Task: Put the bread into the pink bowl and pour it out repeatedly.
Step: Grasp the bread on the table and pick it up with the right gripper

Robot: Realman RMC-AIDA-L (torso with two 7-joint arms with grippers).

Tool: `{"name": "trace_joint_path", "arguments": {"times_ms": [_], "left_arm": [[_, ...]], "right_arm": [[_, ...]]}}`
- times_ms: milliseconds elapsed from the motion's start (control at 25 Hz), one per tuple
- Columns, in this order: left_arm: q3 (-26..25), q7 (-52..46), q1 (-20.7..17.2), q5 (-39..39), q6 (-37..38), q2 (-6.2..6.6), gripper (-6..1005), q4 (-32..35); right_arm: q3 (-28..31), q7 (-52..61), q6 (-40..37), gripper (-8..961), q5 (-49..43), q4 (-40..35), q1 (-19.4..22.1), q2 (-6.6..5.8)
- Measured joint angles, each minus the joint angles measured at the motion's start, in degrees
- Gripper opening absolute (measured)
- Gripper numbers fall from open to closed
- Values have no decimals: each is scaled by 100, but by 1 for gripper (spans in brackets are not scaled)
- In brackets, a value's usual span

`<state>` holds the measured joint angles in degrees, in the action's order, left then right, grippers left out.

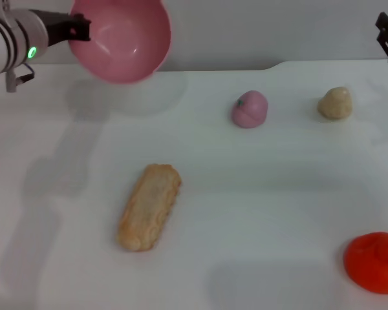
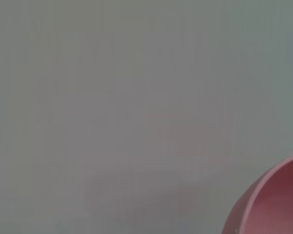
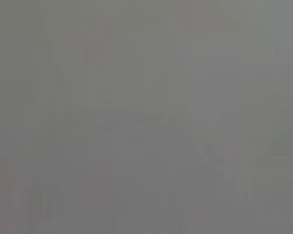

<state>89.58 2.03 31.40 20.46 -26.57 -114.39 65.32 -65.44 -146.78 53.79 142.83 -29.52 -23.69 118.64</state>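
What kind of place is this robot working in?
Probably a lab or test bench set up for pick-and-pour practice, not a real kitchen. A plain white table carries only toy food: the bread, a pink peach toy, a small tan toy and a red one. The left gripper holds the pink bowl aloft.

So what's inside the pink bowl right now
Nothing. The pink bowl, held tipped in the air by the left gripper, shows a bare interior. The bread lies on the table. The bowl's outer underside is hidden.

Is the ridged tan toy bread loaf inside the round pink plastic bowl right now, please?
No, the ridged tan toy bread loaf lies on the white table, while the left gripper holds the round pink plastic bowl tipped and empty.
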Motion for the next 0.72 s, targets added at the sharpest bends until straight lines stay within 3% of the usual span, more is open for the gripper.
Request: {"name": "trace_joint_path", "arguments": {"times_ms": [160, 200, 240, 480, 720], "left_arm": [[-743, 1588, 104, 1245, -813, -38, 43, -2], [-1274, 2363, 192, 1811, -1373, -65, 43, -37], [-1274, 2363, 192, 1811, -1373, -65, 43, -37], [-2546, 3360, 483, 2230, -2861, -44, 43, -131], [-2866, 3441, 552, 2199, -3425, 124, 43, -178]], "right_arm": [[-29, 33, -275, 474, -55, 0, -111, 2], [-55, 36, -368, 474, -61, 0, -143, 2], [-92, 42, -468, 474, -65, 0, -178, 1], [-405, 329, -1219, 473, -182, -46, -425, -18], [-459, 2352, -2062, 473, -1866, -266, -879, -187]]}}
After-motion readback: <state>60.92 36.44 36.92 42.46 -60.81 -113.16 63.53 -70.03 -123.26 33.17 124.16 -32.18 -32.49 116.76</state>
